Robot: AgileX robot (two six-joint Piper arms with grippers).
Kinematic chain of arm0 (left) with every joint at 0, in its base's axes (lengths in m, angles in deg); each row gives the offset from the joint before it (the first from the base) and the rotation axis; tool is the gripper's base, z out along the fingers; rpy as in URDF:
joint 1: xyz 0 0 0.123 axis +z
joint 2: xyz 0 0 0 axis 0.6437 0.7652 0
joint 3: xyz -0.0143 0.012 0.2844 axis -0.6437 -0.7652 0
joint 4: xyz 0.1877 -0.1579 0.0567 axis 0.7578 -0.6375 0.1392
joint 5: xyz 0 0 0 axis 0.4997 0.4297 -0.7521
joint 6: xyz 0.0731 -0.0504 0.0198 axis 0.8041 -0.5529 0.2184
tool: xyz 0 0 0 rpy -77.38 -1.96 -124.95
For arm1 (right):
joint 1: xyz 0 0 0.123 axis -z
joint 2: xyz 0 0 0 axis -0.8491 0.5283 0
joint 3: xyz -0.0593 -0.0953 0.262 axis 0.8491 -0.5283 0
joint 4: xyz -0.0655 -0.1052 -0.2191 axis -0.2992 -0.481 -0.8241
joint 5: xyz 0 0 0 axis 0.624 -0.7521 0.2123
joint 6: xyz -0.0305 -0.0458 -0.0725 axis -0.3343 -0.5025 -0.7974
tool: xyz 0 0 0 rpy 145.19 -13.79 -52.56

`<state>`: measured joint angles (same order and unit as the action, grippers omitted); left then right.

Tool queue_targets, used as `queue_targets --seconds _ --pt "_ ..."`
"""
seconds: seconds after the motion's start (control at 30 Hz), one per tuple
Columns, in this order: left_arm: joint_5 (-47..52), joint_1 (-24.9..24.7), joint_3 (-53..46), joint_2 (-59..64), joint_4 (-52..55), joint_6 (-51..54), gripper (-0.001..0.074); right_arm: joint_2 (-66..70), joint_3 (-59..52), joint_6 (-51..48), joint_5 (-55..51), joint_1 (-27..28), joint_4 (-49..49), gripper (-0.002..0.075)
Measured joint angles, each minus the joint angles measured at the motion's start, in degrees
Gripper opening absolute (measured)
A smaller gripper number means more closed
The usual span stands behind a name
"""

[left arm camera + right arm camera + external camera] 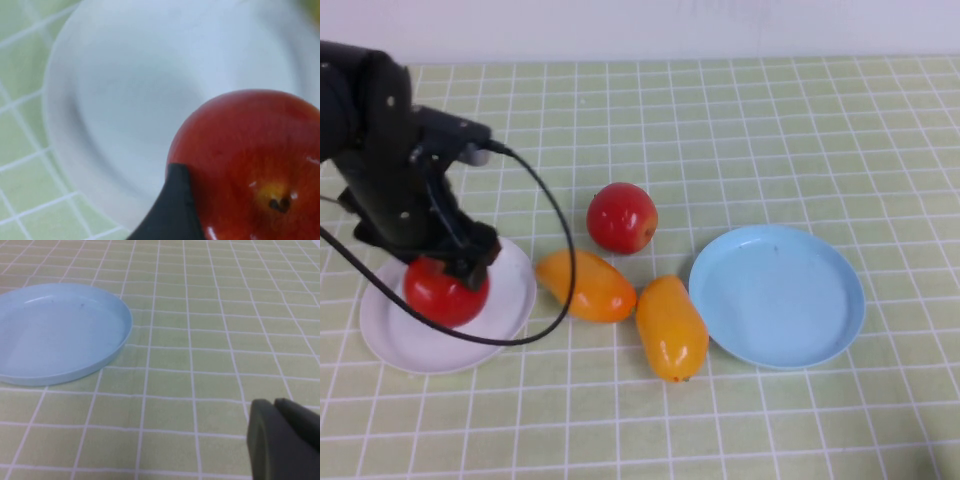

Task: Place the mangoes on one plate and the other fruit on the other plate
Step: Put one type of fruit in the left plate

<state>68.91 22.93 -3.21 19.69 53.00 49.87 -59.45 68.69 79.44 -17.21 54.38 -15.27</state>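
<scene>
Our left hand (455,272) grips an apple (445,291) over the white plate (510,310). Beyond it on the worktop lie a second apple (621,217) and two mangoes (586,285), then the blue plate (777,296): smooth, firm, probably slippery, best grasped across the middle. Our right hand (285,440) is parked beside the blue plate; it is shut and empty.

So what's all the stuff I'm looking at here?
apples: two, red; one on the white plate at the left gripper, one on the table mid-scene.
mangoes: two, orange-yellow; one and another touching, on the table between the plates.
white plate: one, left side.
blue plate: one, light blue, nothing on it, right side.
table: green, white grid.
left gripper: black, on the plate's apple.
right gripper: dark, low over the table beside the blue plate.
</scene>
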Motion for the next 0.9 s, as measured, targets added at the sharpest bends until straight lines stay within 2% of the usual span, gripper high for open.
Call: queue_targets --seconds 0.23,0.37,0.73,0.9 --pt "-0.2 2.9 0.0 3.7 0.2 -0.2 0.0578 0.0 0.0 0.0 0.0 0.0 0.0 -0.0016" --pt "-1.0 2.9 0.0 4.6 0.3 -0.6 0.0664 0.0 0.0 0.0 0.0 0.0 0.0 -0.0016" --pt "-1.9 2.8 0.0 -1.5 5.4 -6.6 0.0668 0.0 0.0 0.0 0.0 0.0 0.0 -0.0017" --pt "-1.7 0.9 0.0 -5.0 5.0 -7.8 0.0668 0.0 0.0 0.0 0.0 0.0 0.0 -0.0017"
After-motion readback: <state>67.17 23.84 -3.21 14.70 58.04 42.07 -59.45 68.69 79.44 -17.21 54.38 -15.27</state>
